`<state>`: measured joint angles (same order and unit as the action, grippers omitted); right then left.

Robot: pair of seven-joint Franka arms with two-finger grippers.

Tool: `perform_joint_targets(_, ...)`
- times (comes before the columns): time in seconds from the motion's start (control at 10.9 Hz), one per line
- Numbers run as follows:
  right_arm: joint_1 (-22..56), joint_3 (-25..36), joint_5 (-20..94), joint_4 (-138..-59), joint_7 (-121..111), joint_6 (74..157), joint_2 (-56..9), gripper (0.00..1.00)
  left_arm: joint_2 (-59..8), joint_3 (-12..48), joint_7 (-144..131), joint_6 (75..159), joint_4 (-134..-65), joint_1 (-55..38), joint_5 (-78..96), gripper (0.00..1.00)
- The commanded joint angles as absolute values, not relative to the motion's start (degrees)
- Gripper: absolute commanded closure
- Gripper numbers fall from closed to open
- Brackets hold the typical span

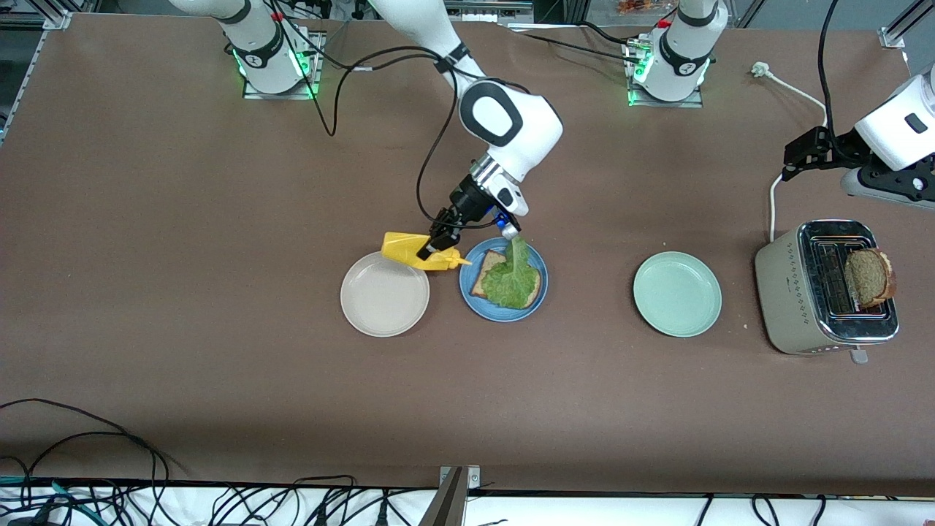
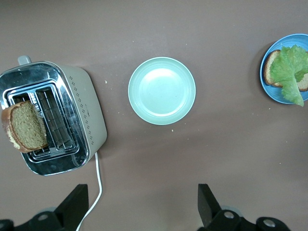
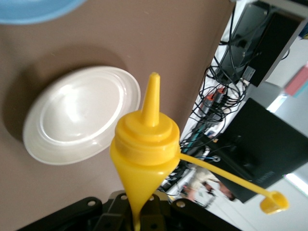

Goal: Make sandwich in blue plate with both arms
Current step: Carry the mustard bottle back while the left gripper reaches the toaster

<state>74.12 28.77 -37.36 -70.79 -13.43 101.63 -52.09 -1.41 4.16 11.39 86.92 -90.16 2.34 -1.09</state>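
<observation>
The right hand (image 1: pixel 438 245) is clenched around a yellow sauce bottle (image 1: pixel 416 252), tipped sideways between the beige plate (image 1: pixel 385 294) and the blue plate (image 1: pixel 504 289), which carries bread (image 1: pixel 480 280) and lettuce (image 1: pixel 513 277). The left hand (image 2: pixel 139 211) waits released above the toaster (image 1: pixel 825 288), with one slice (image 1: pixel 869 276) in it.

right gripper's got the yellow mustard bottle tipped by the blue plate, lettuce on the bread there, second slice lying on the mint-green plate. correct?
One error: the mint-green plate has nothing on it. The second slice stands in the toaster, as the front and left wrist views show. The right gripper does hold the mustard bottle by the blue plate.
</observation>
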Motion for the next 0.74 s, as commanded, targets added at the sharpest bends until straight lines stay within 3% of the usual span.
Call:
perform_joint_targets(0.0,67.5,27.9,-27.6,-72.2,-18.3,102.2,-41.1,1.0,-1.2,4.1,11.8,86.4,-90.1,2.5,-0.5,0.0)
perform_joint_targets(0.37,58.9,27.9,-12.9,-79.6,-20.0,107.0,-27.4,1.0,-3.3,4.2,12.0,86.7,-90.1,1.7,-1.4,0.0)
perform_joint_targets(0.64,52.3,28.2,-2.8,-92.7,-27.3,115.4,-14.5,1.0,-5.3,3.7,12.0,87.0,-88.9,2.5,-1.4,0.0)
